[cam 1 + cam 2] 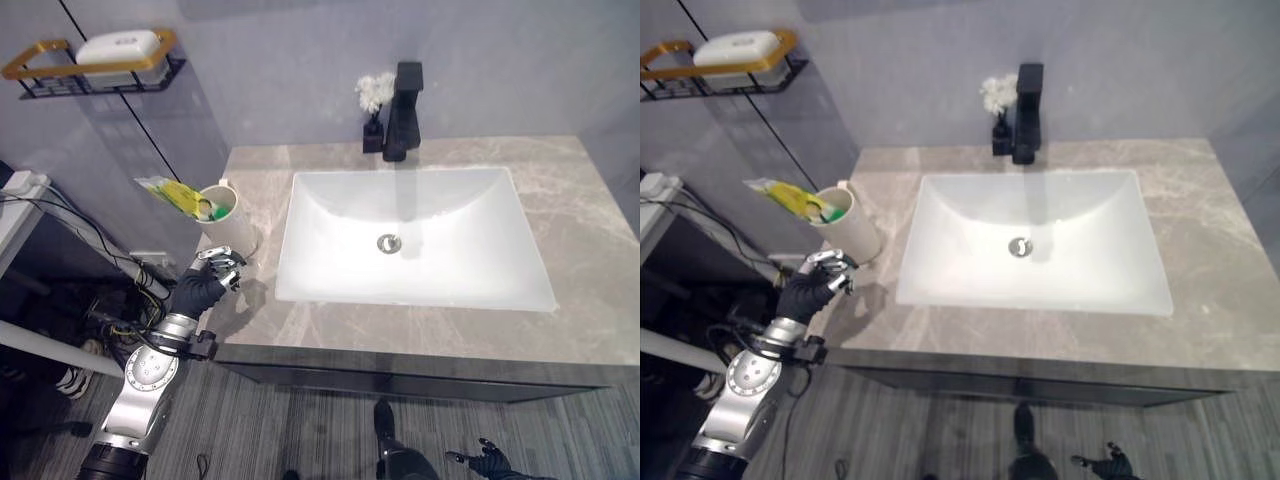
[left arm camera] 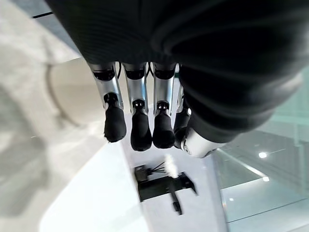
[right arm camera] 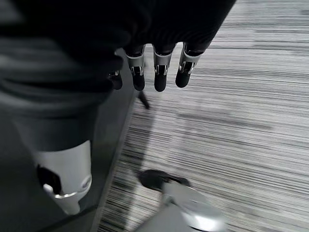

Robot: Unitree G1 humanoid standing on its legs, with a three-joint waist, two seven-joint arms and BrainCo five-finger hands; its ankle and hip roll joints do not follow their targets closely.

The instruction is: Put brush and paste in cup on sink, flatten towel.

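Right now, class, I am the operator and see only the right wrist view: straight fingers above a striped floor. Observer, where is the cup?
Observer: The cup stands on the counter, left of the sink basin, near the counter's left edge.
Operator: Is anything in it?
Observer: Yes, a yellow-green packet sticks out over its rim, leaning left.
Operator: And the left robot hand?
Observer: The left robot hand is just in front of the cup's base, fingers closed, holding nothing. I cannot tell whether it touches the cup.
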